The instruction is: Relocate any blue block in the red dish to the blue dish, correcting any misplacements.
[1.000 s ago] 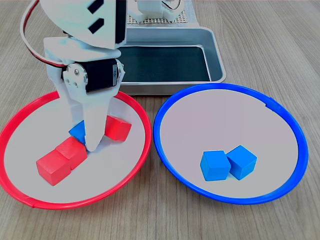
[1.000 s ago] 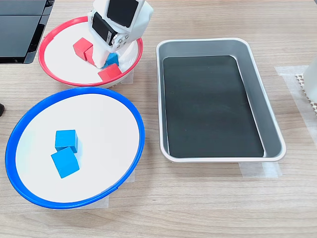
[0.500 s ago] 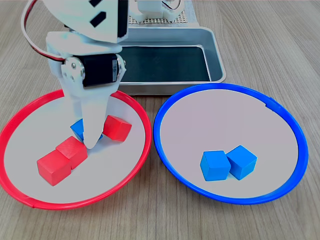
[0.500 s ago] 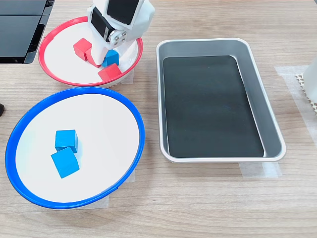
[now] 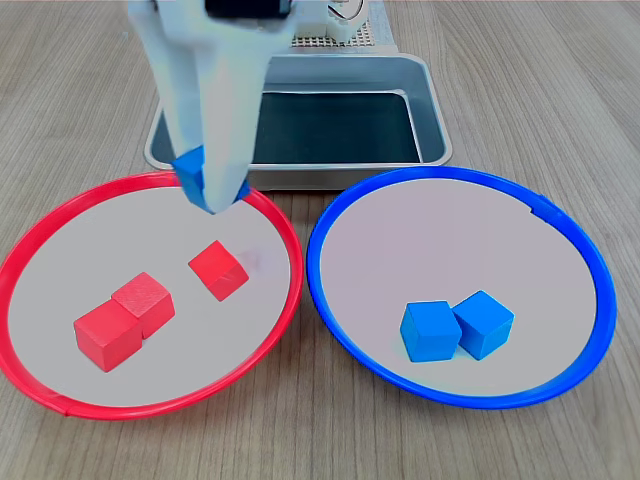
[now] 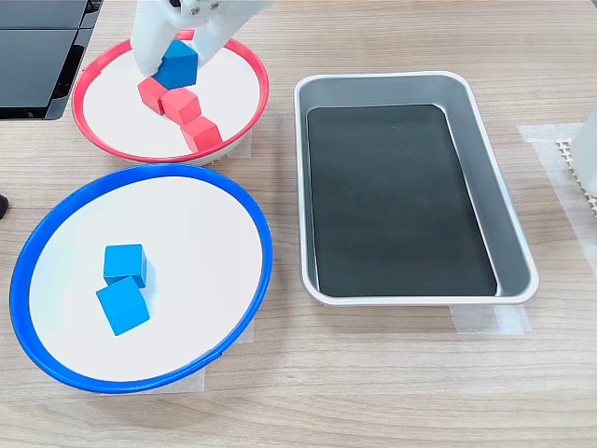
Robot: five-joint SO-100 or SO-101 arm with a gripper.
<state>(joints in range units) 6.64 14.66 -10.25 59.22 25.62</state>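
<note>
A pale wood-grain bench (image 5: 520, 90) is carrying everything here, and in the second exterior view a dark flat object (image 6: 37, 51) is lying at the second exterior view's top left corner. A rectangular metal tray (image 6: 485, 159) with a black liner is sitting on the bench, to the second exterior view's right of the two dishes, and clear tape is showing under its near corner.

The red dish (image 5: 40, 385) is lying at the first exterior view's left, with the blue dish (image 5: 590, 330) just beside it on the first exterior view's right, their rims close but apart. Three red blocks are resting in the red dish: two touching each other (image 5: 120, 320) near its front and a third one (image 5: 218, 270) lying apart, closer to the blue dish. Two blue blocks (image 5: 455, 328) are sitting side by side, touching, in the blue dish.

The white gripper (image 5: 205, 180) is hanging above the far part of the red dish, clenched around the blue block (image 5: 192, 170), which is raised clear of the dish floor. In the second exterior view the same block (image 6: 176, 63) is showing between the white fingers (image 6: 149, 42), above the red blocks.
</note>
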